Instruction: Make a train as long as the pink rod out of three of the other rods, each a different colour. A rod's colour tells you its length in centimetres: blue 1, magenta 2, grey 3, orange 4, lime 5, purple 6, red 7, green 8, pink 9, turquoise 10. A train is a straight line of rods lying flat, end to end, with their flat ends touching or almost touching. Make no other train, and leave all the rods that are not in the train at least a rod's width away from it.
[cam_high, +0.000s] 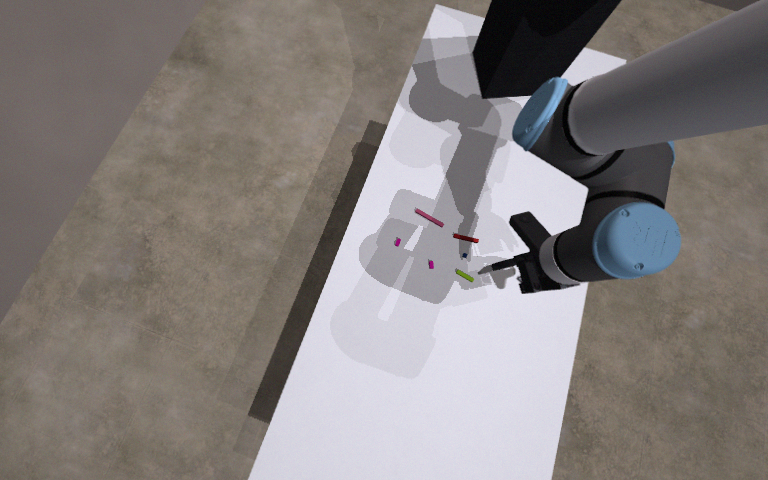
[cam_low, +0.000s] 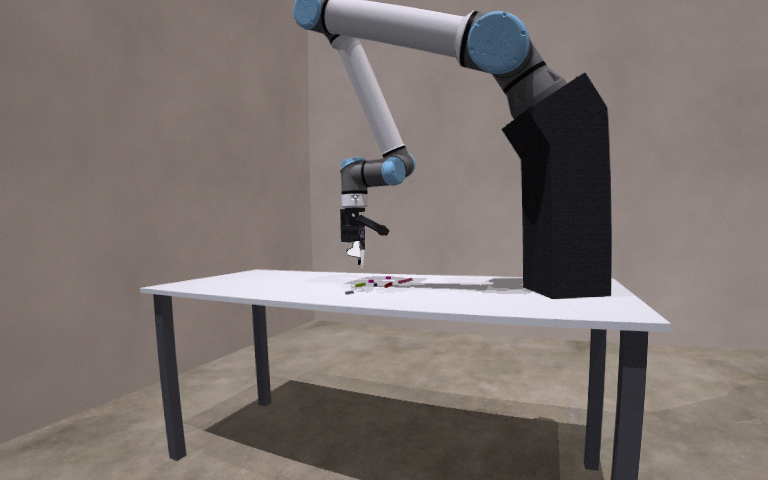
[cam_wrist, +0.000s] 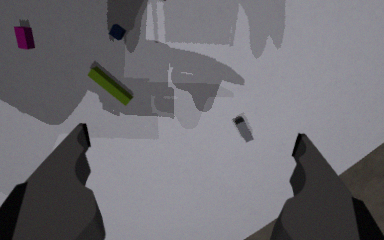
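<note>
Gripper (cam_high: 490, 277) (cam_low: 360, 264) (cam_wrist: 192, 130): fingers spread wide, nothing between them, tips pointing down above the white flat-topped table (cam_high: 430, 430) (cam_low: 396, 313) (cam_wrist: 165, 210).

Positions, top view, taking the table end with the black block-shaped pedestal (cam_high: 523, 56) (cam_low: 577, 198) as upper:
- Long pink rod (cam_high: 429, 217) (cam_low: 404, 280), material unclear: lies flat, slanting, nearest of the rods to the pedestal end.
- Red rod (cam_high: 465, 238) (cam_low: 387, 284): flat, toward the right long edge from the pink one; ends near each other but apart.
- Small dark-blue block-like rod (cam_high: 464, 255) (cam_low: 374, 284) (cam_wrist: 117, 32): between red and lime, touching neither.
- Lime rod (cam_high: 464, 275) (cam_low: 360, 284) (cam_wrist: 110, 86): flat, slanting, farther from the pedestal end than the blue piece.
- First short magenta rod (cam_high: 397, 242) (cam_low: 388, 277): closest of the rods to the left long edge.
- Second short magenta rod (cam_high: 431, 264) (cam_low: 370, 281) (cam_wrist: 24, 38): between the first one and the lime rod, apart from both.
- Short grey rod (cam_low: 348, 292) (cam_wrist: 243, 129): hidden in the top view; exterior view puts it nearest the front long edge. In the wrist view it lies ahead of the gap between the fingertips, right of centre.

Train: unbuilt; all seven rods lie separately.
</note>
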